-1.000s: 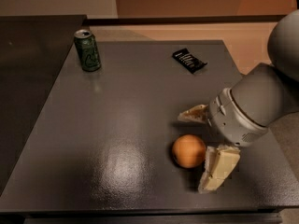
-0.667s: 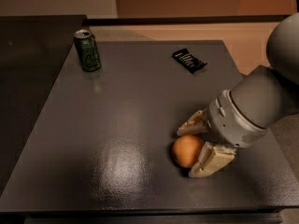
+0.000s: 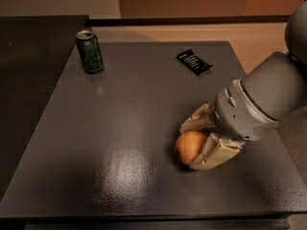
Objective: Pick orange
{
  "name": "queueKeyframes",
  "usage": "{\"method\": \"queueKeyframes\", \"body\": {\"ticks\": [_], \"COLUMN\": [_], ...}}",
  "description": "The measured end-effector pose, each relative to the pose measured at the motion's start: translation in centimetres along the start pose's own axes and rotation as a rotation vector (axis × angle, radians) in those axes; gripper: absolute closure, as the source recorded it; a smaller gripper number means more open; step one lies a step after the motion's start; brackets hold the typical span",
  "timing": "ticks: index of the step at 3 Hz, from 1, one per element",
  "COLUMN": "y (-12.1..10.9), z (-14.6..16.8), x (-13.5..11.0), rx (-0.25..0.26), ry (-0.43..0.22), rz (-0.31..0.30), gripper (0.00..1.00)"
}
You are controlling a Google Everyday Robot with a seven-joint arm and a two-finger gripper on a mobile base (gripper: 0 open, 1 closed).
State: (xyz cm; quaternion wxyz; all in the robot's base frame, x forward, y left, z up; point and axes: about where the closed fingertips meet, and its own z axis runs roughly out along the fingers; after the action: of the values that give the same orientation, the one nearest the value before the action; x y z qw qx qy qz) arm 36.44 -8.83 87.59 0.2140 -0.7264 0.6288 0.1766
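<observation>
The orange (image 3: pixel 188 146) is a round, matte fruit just over the dark table (image 3: pixel 120 128), right of the middle and toward the front edge. My gripper (image 3: pixel 195 144) comes in from the right on a thick grey arm. Its two cream fingers (image 3: pixel 213 152) are closed against the far and near sides of the orange. The orange is just off the table, and its right side is hidden behind the fingers.
A green can (image 3: pixel 89 51) stands upright at the far left of the table. A small black packet (image 3: pixel 194 62) lies flat at the far right. The table's front edge runs well below the gripper. A darker counter (image 3: pixel 29 56) adjoins on the left.
The fingers were spread wide around the orange a second ago. They have closed in on it from both sides. The orange has stayed in about the same place.
</observation>
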Motion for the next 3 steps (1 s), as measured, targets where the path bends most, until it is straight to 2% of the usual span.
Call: {"method": "queueKeyframes", "body": {"ticks": [1,2,3], "y": [-1.4,-3.1,-4.7], "z": [-2.7,-6.1,-10.0], "x": [-1.8,-3.7,-6.0], "rx": [0.02,0.055,0.115], "ry": [-0.017,-0.018,-0.028], "rz": [0.0,-0.015,-0.044], "gripper": [1.0,1.0,1.0]}}
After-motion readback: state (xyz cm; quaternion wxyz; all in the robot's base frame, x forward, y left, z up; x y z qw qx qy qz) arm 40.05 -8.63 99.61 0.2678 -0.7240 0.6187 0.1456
